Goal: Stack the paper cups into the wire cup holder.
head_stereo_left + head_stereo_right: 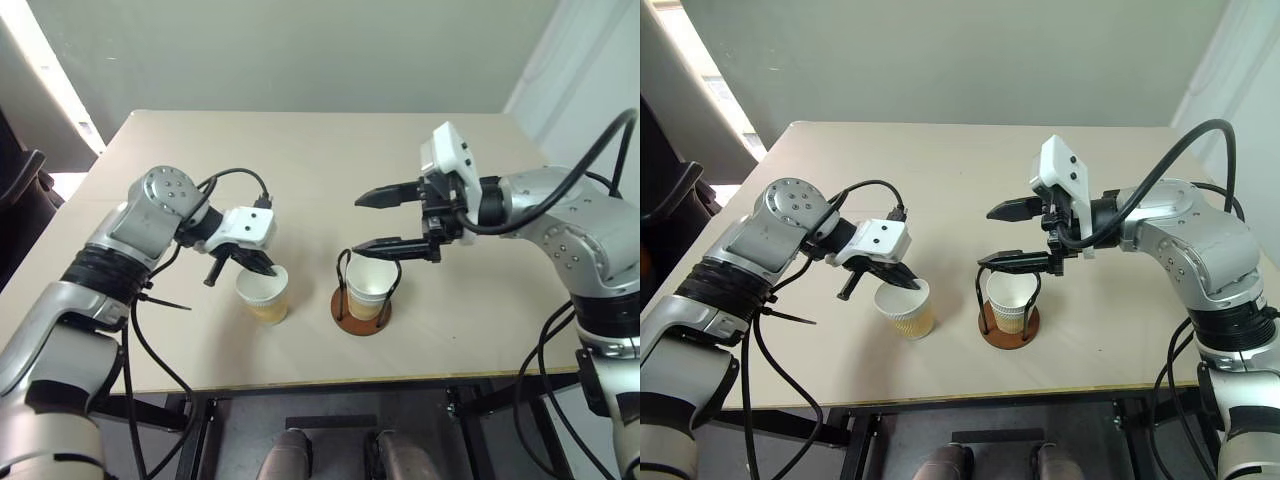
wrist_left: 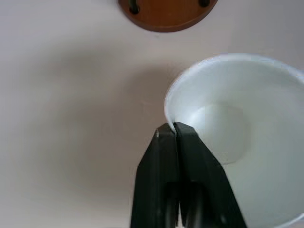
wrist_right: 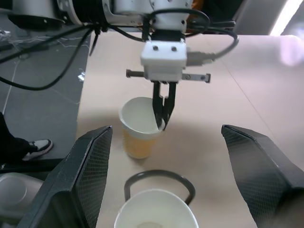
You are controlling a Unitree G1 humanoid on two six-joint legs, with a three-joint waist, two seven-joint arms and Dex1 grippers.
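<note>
One paper cup [image 1: 264, 298] stands upright on the table, left of the wire cup holder [image 1: 362, 320]. My left gripper [image 1: 268, 270] is shut on its rim, one finger inside and one outside, as the left wrist view shows at the cup [image 2: 237, 133]. A second paper cup [image 1: 368, 288] sits inside the holder's black wire loops on the reddish-brown base. My right gripper [image 1: 360, 224] hovers just above that holder, open, with nothing between its fingers [image 3: 90, 166].
The beige table [image 1: 300, 160] stretches bare behind both arms. Its front edge runs close below the cup and the holder. A person's shoe [image 3: 39, 147] rests on the floor beyond the table's front edge.
</note>
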